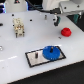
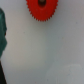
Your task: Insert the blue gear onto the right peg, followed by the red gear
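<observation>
Pincer (image 1: 54, 21) hangs above the worktop (image 1: 20, 47) with its state indeterminate, red gear (image 1: 66, 32) lies on the worktop nearby, and blue gear (image 1: 51, 52) sits on the black-edged light base (image 1: 34, 56).

Setting: robotics laboratory or test bench. Evidence: a plain white surface (image 1: 15, 55) laid out as a work cell; a light, black-edged rectangular base plate (image 1: 44, 56) fixed on it, carrying a peg fixture; a small pale mechanical assembly (image 1: 18, 27) standing apart toward the exterior view's left; a robot arm (image 1: 62, 11) mounted overhead; dark cabling and equipment along the far edge.
</observation>
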